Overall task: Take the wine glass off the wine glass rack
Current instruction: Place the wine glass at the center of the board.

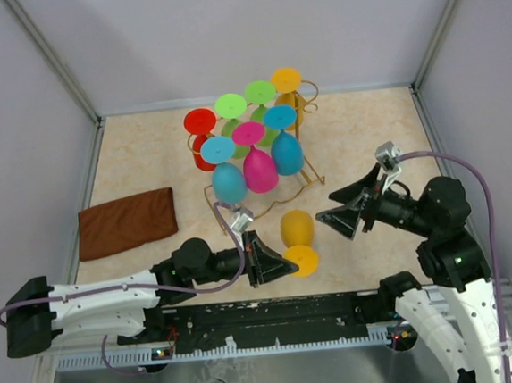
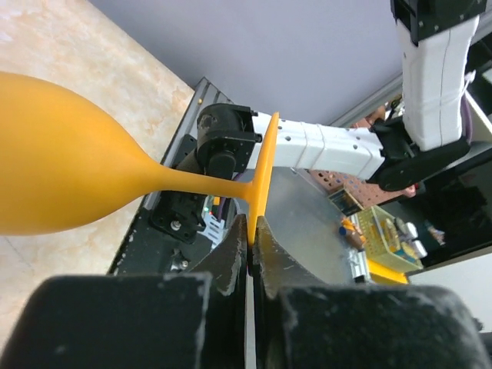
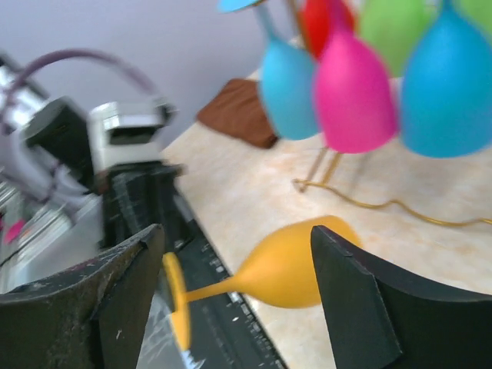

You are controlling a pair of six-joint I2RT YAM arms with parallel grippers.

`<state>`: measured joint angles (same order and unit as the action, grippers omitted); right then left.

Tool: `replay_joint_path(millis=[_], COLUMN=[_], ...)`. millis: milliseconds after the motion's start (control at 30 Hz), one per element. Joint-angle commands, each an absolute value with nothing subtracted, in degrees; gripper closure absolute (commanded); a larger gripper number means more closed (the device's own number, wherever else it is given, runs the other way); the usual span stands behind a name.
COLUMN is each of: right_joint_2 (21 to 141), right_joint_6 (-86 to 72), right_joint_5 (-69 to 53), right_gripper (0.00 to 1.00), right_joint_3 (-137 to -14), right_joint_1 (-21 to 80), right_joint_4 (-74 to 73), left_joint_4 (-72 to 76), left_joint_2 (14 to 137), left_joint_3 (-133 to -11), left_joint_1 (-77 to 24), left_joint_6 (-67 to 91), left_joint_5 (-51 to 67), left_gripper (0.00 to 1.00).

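Note:
The gold wire wine glass rack (image 1: 311, 170) stands at the back middle with several coloured glasses hanging upside down; its base wire shows in the right wrist view (image 3: 369, 204). An orange wine glass (image 1: 297, 228) is off the rack and lies roughly horizontal in front of it, bowl toward the rack. My left gripper (image 1: 276, 261) is shut on the rim of its foot, as the left wrist view shows (image 2: 252, 231), with the bowl (image 2: 61, 161) at the left. My right gripper (image 1: 335, 220) is open and empty just right of the glass, which shows between its fingers (image 3: 292, 265).
A folded brown cloth (image 1: 126, 222) lies at the left. Blue (image 1: 228, 183), pink (image 1: 259, 169) and blue (image 1: 287, 153) glasses hang at the rack's near side. White walls enclose the table. The black base rail (image 1: 267, 320) runs along the near edge.

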<state>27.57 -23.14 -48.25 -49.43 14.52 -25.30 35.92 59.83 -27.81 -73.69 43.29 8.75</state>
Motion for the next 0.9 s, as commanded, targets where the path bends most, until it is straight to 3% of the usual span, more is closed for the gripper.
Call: replay_joint_path(millis=[0,167,333,700,867], right_joint_2=[32.42,37.59,38.12,44.21,45.23], right_joint_6=[-22.82,-23.04,-22.23,-23.42,-22.37], right_joint_5=[-27.15,-3.56,5.98,3.69,-9.03], right_gripper=[0.22,0.13,0.09,0.09,0.09], right_joint_3=[-53.05,-58.25,-62.47,-64.24,-63.93], right_joint_1=[14.77,14.74,14.72,14.6,14.55], right_joint_4=[-29.18,-34.1,-33.74,-32.55,-32.78], left_joint_4=[28.2,27.05,22.78,17.82,17.19], left_joint_2=[53.68,46.53,39.53,34.89,36.65], left_joint_3=[-27.44,-23.53,-21.52,-19.55,-19.97], left_joint_1=[-73.97,-73.94,-73.92,-73.93,-73.98], left_joint_6=[32.23,20.94,14.79,0.28,-2.87], left_joint_5=[10.11,14.19,14.74,21.27,24.86], left_gripper=[1.0,1.0,1.0,1.0,1.0])
